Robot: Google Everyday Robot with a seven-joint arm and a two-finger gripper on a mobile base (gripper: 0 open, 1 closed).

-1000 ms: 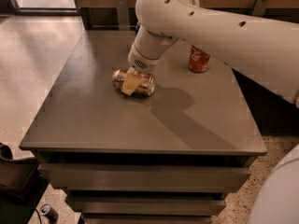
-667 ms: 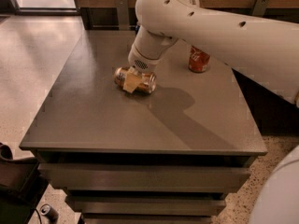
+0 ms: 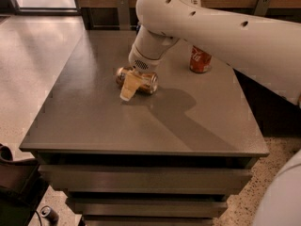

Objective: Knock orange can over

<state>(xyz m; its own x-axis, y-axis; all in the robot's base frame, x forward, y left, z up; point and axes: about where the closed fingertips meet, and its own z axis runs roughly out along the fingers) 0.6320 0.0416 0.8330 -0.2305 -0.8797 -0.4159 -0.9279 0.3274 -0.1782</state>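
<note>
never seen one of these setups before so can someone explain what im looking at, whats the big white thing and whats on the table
The big white thing is a robot arm. There is just one camera view, looking down on a grey table from its front edge; where the camera is mounted is not known. The arm's end, the gripper, is down on an orange can that lies on its side near the table's middle. It is open and not holding that can. A red can stands upright farther back, on the picture's right, apart from both.
</note>
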